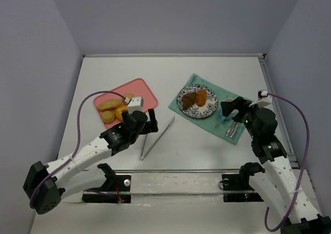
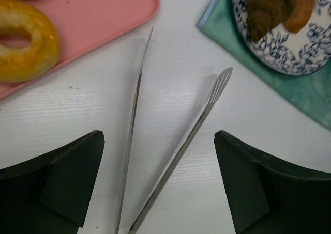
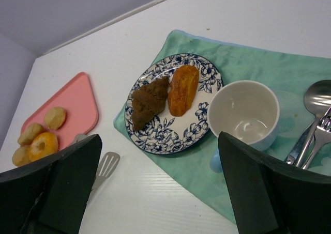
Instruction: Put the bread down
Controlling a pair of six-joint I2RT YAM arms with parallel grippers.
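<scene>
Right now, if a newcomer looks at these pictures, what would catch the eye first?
Most likely the blue-patterned plate on the green cloth at right, carrying a dark croissant and a golden roll side by side. Next come the pink tray at left, with a doughnut and small rolls, and the metal tongs lying spread on the white table beneath the open left gripper.

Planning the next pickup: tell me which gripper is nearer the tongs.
Left. The left gripper hangs open directly over the tongs, straddling them; the right gripper is well off to the right, above the cup.
</scene>
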